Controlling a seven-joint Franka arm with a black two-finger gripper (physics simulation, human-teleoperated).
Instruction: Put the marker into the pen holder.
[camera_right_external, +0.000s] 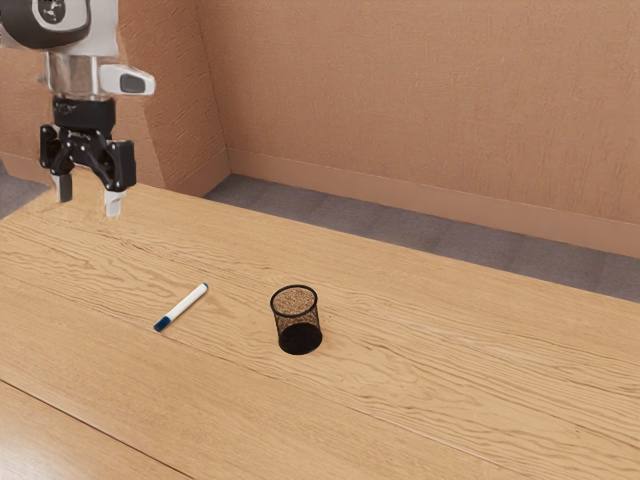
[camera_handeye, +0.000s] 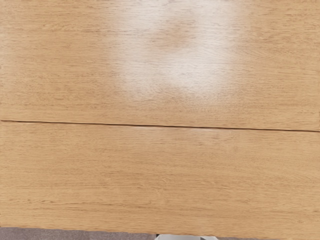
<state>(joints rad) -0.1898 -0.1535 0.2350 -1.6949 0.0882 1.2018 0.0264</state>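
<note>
High over the table, at the exterior view's upper left, my gripper (camera_right_external: 88, 203) hangs pointing down, its two fingers wide apart with nothing between them. The marker (camera_right_external: 182, 307), white with a dark blue cap, lies flat on the table, lower than the gripper and toward the exterior view's right. The round black mesh pen holder (camera_right_external: 299, 325) stands upright beside it, farther to the exterior view's right, with a gap between the two. Nothing can be seen standing inside the holder.
The wooden table (camera_right_external: 450, 350) spreads under everything, and a thin dark seam runs across it. In the wrist view, bare tabletop (camera_handeye: 160, 180) lies under the hand, with grey floor (camera_handeye: 60, 234) past its edge. A brown wall (camera_right_external: 420, 110) rises behind the table.
</note>
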